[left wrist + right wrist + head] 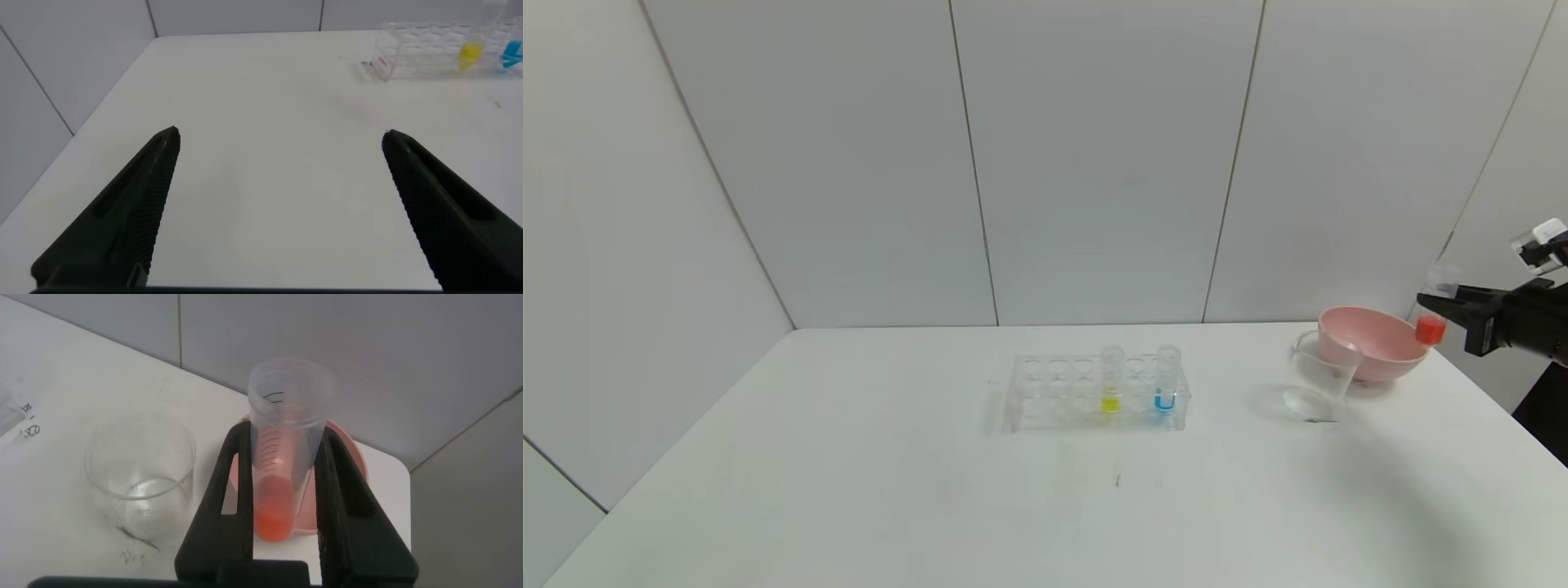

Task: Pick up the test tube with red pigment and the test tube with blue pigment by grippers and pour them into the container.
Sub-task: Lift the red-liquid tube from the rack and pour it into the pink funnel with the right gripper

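My right gripper (1439,304) is shut on the test tube with red pigment (1431,328) and holds it upright in the air by the far right rim of a pink bowl. In the right wrist view the red tube (282,478) sits between the fingers (231,482). The container, a clear glass beaker (1321,377), stands empty on the table left of the bowl; it also shows in the right wrist view (140,478). The test tube with blue pigment (1166,390) stands in the clear rack (1045,394). My left gripper (280,139) is open over bare table, out of the head view.
A pink bowl (1364,341) stands just behind the beaker near the table's right edge. A tube with yellow liquid (1111,390) stands in the rack left of the blue one. The white table (931,490) is enclosed by grey wall panels.
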Motion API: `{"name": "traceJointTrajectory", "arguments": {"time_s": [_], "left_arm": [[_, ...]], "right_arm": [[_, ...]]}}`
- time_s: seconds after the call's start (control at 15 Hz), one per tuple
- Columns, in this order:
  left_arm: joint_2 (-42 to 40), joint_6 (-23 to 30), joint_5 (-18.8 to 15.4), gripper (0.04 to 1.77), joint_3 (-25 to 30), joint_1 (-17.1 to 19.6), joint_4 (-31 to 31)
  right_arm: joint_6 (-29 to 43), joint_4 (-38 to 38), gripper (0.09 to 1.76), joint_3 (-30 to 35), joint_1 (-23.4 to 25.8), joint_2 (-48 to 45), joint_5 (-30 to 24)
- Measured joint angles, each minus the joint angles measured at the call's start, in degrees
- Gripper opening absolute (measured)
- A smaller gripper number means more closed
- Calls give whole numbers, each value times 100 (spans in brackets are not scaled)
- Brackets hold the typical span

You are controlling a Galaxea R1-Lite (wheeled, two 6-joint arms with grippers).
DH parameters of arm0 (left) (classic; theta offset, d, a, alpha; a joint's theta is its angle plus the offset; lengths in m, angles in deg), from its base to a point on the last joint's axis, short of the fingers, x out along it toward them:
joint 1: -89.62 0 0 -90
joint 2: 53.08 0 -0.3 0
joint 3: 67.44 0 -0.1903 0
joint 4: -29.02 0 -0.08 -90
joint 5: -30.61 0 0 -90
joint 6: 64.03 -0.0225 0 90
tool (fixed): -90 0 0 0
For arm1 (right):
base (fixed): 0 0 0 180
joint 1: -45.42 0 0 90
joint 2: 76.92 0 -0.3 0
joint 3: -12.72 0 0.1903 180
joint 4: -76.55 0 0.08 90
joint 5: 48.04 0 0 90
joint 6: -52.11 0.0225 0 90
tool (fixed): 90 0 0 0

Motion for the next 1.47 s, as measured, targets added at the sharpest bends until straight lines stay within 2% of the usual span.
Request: {"name": "traceJointTrajectory", "arguments": {"time_s": [0.13, 0.4, 0.67, 0.8, 1.0, 1.33, 1.47], "left_arm": [[0, 0, 2, 176, 0, 0, -2], [0, -2, 2, 176, 0, 0, 0], [0, 0, 2, 176, 0, 0, 0], [0, 0, 2, 176, 0, 0, -2], [0, 0, 2, 176, 0, 0, -2], [0, 0, 2, 176, 0, 0, -2], [0, 0, 2, 176, 0, 0, -2]], "right_arm": [[-297, -127, 50, -372, -116, 240, -15], [-618, -1582, 50, -1336, -452, 428, -15], [-1317, -2890, 50, -2246, -650, 494, 71], [-2044, -3452, 50, -2640, -689, 538, 335], [-3454, -4161, 50, -3111, -614, 629, 457], [-5296, -5263, 50, -3429, -510, 631, 491], [-5819, -5441, 50, -3534, -514, 635, 777]]}}
